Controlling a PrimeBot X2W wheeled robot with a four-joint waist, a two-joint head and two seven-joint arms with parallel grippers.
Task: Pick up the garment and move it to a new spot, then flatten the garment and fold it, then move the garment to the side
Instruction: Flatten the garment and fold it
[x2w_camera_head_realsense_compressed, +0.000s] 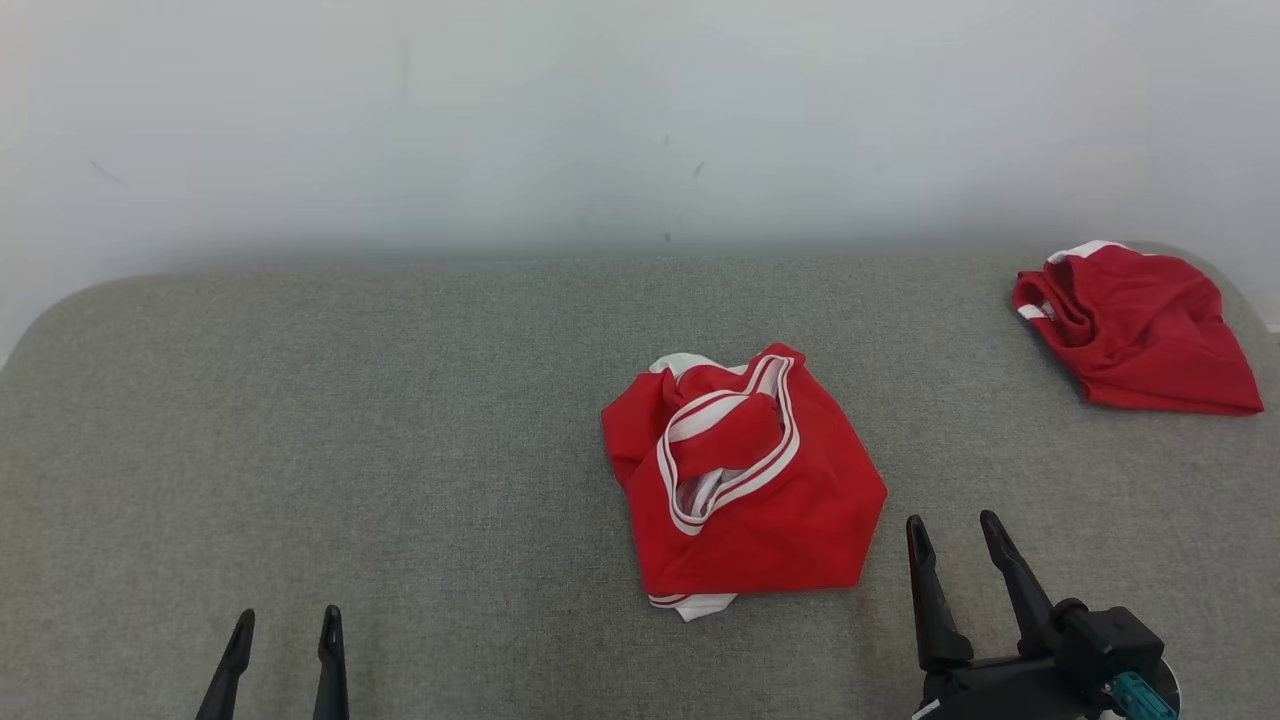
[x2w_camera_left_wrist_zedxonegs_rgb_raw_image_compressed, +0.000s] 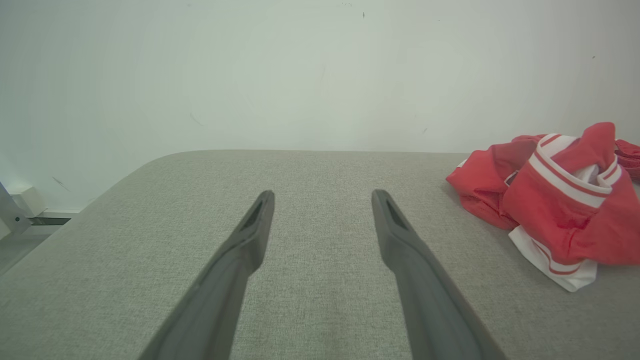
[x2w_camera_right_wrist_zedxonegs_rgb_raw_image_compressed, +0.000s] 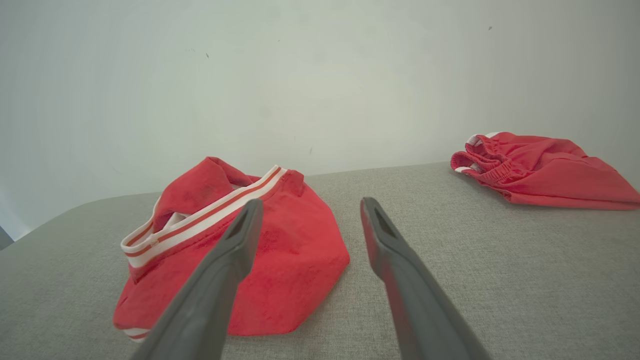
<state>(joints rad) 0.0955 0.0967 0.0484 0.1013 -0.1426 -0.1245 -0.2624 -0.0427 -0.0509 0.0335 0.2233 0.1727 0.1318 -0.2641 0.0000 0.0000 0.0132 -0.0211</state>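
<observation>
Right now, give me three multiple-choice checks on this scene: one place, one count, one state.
1. Where on the table does the striped garment lie?
A. mid-table, nearer the right gripper
B. at the left edge
C. hanging off the front edge

2. How many red garments are there?
A. one
B. two
C. three

3. How do the grippers stand?
A. both open and empty
B. left shut on cloth
C. right shut on cloth

1 A: it lies just left of the right gripper, well away from the left gripper.
2 B: the striped one, plus a second garment at the far right.
3 A: both finger pairs are spread with nothing between them.
</observation>
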